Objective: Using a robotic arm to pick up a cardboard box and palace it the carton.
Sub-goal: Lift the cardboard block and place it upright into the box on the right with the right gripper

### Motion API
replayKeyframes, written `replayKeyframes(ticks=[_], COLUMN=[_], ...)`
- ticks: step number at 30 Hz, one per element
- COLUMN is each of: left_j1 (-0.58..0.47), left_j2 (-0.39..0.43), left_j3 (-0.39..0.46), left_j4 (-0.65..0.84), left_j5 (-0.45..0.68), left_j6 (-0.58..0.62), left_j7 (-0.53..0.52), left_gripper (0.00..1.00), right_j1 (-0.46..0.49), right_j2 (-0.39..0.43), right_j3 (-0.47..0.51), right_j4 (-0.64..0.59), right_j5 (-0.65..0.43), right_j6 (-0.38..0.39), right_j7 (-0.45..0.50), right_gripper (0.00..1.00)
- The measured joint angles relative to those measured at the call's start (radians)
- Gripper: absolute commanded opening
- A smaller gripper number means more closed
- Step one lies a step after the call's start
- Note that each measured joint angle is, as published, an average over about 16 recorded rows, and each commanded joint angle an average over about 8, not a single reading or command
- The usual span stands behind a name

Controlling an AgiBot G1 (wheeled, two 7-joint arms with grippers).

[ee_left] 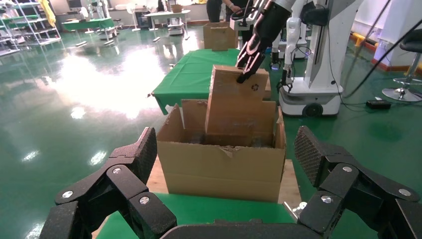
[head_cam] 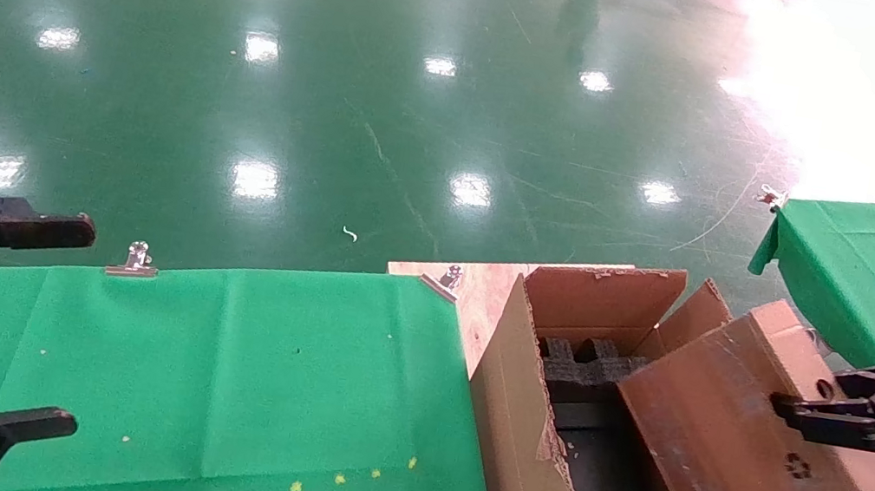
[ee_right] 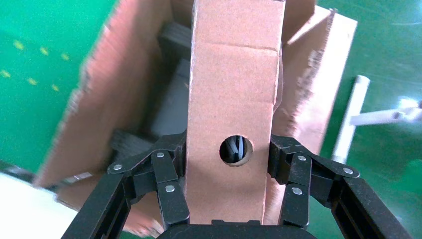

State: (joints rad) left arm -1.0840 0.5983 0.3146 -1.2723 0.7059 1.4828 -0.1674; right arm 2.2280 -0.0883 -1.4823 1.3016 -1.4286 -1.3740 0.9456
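Note:
My right gripper (head_cam: pixel 794 407) is shut on the cardboard box (head_cam: pixel 725 423), a flat brown box with a round hole, with one finger on each broad face. The box (ee_left: pixel 239 104) hangs tilted over the carton (head_cam: pixel 517 407), and its lower end dips below the carton's rim. The carton (ee_left: pixel 224 169) is large, open-topped and ragged-edged, with black foam inserts (head_cam: pixel 585 366) inside. Far to the left, my left gripper (head_cam: pixel 78 327) hovers over the green table, open, with nothing between its fingers (ee_left: pixel 226 149).
The carton stands on a wooden board (head_cam: pixel 483 288) beside the green-clothed table (head_cam: pixel 207 367), which is fastened with metal clips (head_cam: pixel 134 259). A second green table (head_cam: pixel 841 248) lies at the right. A white robot base (ee_left: pixel 311 94) stands on the floor beyond the carton.

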Motion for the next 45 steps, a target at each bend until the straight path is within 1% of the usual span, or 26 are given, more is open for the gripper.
replayKeyframes(ticks=[8,11,15,20,26,33,39,45], left_j1=[0.0,0.0,0.0,0.0,0.0,0.0,0.0,0.0], left_j2=[0.0,0.0,0.0,0.0,0.0,0.0,0.0,0.0], left_j3=[0.0,0.0,0.0,0.0,0.0,0.001,0.001,0.001], left_j4=[0.0,0.0,0.0,0.0,0.001,0.001,0.001,0.001], left_j5=[0.0,0.0,0.0,0.0,0.0,-0.001,-0.001,-0.001], left_j6=[0.0,0.0,0.0,0.0,0.0,0.0,0.0,0.0], left_j7=[0.0,0.0,0.0,0.0,0.0,0.0,0.001,0.001], left_gripper=[1.0,1.0,1.0,1.0,1.0,1.0,1.0,1.0], right_j1=[-0.013,-0.016,-0.026,-0.043,-0.066,-0.087,-0.111,-0.141], right_j2=[0.019,0.009,-0.011,-0.046,-0.101,-0.155,-0.186,-0.207], right_j3=[-0.008,-0.01,-0.019,-0.036,-0.061,-0.086,-0.106,-0.126], right_j4=[0.001,0.001,0.005,0.017,0.035,0.046,0.046,0.045], right_j5=[0.024,0.019,0.0,-0.04,-0.112,-0.203,-0.262,-0.307], right_j6=[0.025,0.03,0.044,0.071,0.104,0.126,0.149,0.179], right_j7=[0.027,0.035,0.072,0.153,0.283,0.429,0.52,0.591], right_gripper=[0.0,0.0,0.0,0.0,0.0,0.0,0.0,0.0])
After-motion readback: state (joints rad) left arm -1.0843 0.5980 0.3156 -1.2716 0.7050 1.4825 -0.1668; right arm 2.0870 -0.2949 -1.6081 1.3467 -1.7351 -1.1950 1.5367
